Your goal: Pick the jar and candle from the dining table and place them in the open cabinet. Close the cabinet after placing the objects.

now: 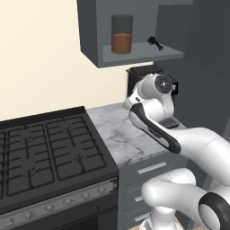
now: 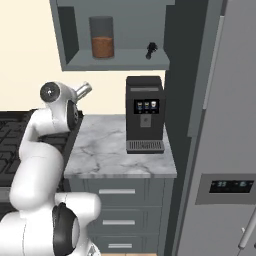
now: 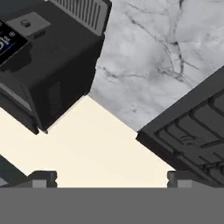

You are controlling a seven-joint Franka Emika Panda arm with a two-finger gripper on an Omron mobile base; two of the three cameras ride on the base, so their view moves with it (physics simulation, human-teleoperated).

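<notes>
With the jar (image 1: 121,36) and candle (image 1: 155,42) sitting on the cabinet (image 1: 92,45) shelf, upper centre in both base views, only needing the door closed now; gripper (image 3: 112,177) hanging wide open and empty over the marble counter (image 3: 175,48), beside the coffee machine (image 2: 144,114).

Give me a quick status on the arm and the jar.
Gripper empty, jaws wide open, above the counter. Jar already standing in the open cabinet. Coffee machine close beneath the cabinet.

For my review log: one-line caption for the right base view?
Jar stands in the open cabinet above a marble counter with a coffee machine.
</notes>
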